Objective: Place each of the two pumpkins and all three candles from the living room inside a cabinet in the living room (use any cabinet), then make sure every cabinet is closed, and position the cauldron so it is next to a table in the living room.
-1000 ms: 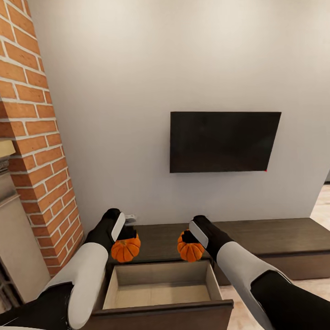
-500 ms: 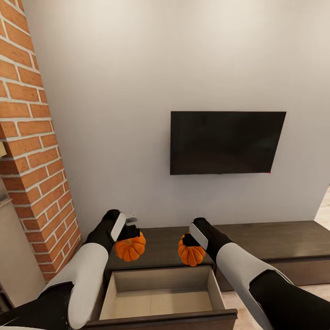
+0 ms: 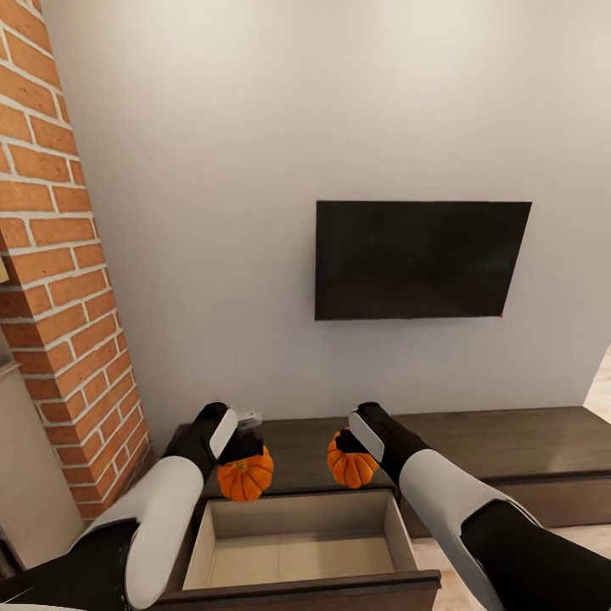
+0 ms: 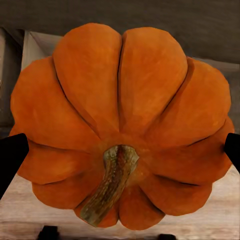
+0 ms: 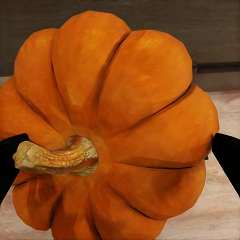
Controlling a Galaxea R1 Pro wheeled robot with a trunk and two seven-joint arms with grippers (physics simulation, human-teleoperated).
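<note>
Grey wall, black TV (image 3: 420,260), low dark-brown wood cabinet (image 3: 509,441) with open beige drawer (image 3: 297,543). Each end effector, left (image 3: 242,448) and right (image 3: 346,443), pinches a ribbed orange pumpkin (image 3: 246,478) (image 3: 352,468) near the drawer's back edge, seemingly ready for dropping in.

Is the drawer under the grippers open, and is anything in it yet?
Open and empty: the drawer is pulled out from the cabinet, its pale interior bare. Both pumpkins are held above it.

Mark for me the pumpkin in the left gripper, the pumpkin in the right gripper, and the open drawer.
left pumpkin (image 3: 246,479): head view, on its orange ribbed side.
right pumpkin (image 3: 352,468): head view, on its orange front.
open drawer (image 3: 302,516): head view, on its pale back inner wall.
</note>
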